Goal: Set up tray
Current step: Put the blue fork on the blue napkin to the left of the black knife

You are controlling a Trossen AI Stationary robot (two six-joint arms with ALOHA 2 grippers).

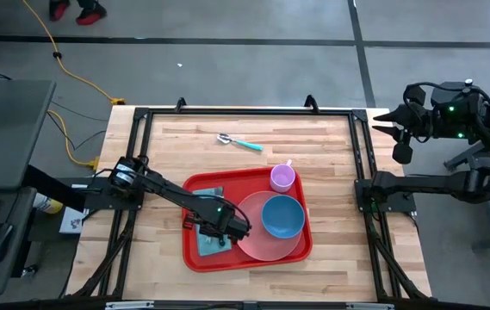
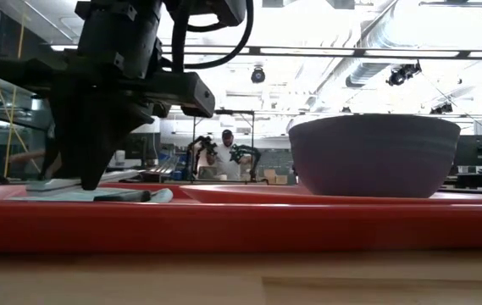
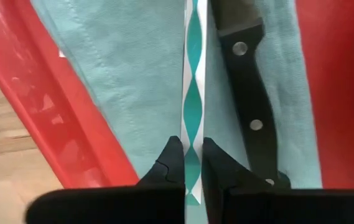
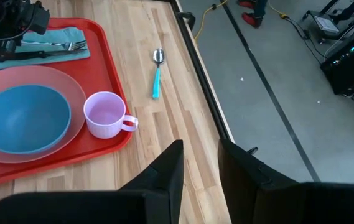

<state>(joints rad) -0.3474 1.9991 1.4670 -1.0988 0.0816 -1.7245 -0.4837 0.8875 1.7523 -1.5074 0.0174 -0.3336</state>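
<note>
Over the tray's (image 1: 195, 257) teal napkin (image 3: 133, 81), the left gripper (image 3: 192, 163) pinches a teal-patterned fork handle (image 3: 193, 93), nearly closed.

Round pink plate (image 1: 266, 243) carried blue bowl (image 1: 282, 216). Lilac mug (image 1: 282, 177) stood just beside plate, handle outward. Teal napkin (image 3: 133, 81) bore black-handled knife (image 3: 246, 93) and fork (image 4: 71, 45) with teal-and-white patterned handle. Teal-handled spoon (image 1: 238, 142) lay apart on wooden table (image 1: 227, 120). Yellow cable (image 1: 64, 65) crossed grey floor. Person (image 2: 225, 157) stood in room behind table.
</note>
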